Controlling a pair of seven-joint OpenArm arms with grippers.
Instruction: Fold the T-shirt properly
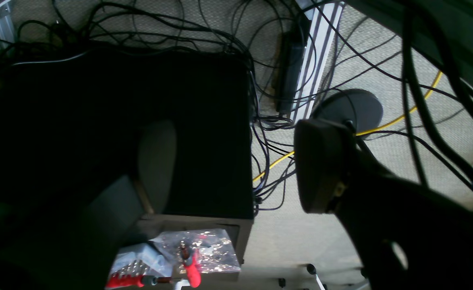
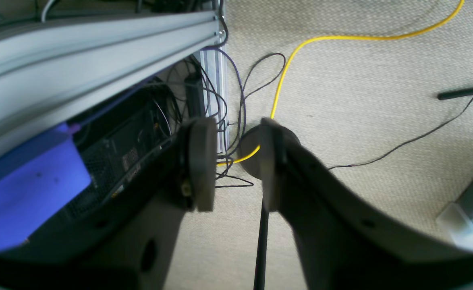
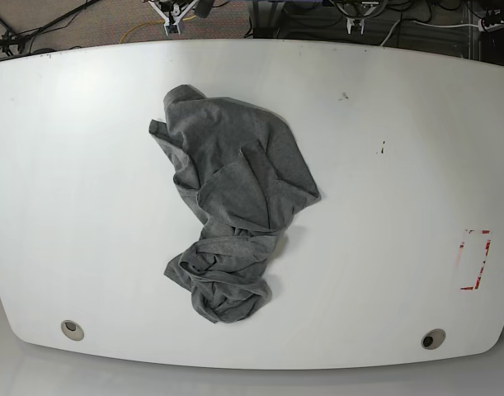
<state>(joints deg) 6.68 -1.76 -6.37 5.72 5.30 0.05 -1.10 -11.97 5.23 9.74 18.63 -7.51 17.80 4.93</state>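
Note:
The heather-grey T-shirt (image 3: 235,198) lies crumpled in a heap left of the middle of the white table (image 3: 400,165), flatter at the far end and bunched into a twisted lump (image 3: 223,285) near the front edge. Only the tips of both grippers show in the base view, beyond the table's far edge. My left gripper (image 1: 236,165) is open and empty, off the table, looking down at the floor and a black box. My right gripper (image 2: 234,161) is open and empty, also above the carpet beside the table frame. The shirt shows in neither wrist view.
A red marked rectangle (image 3: 476,260) sits near the table's right edge. Two round holes (image 3: 70,328) (image 3: 433,338) lie near the front edge. Below the table are a black case (image 1: 119,121), tangled cables, a yellow cable (image 2: 341,38) and an aluminium frame (image 2: 99,32).

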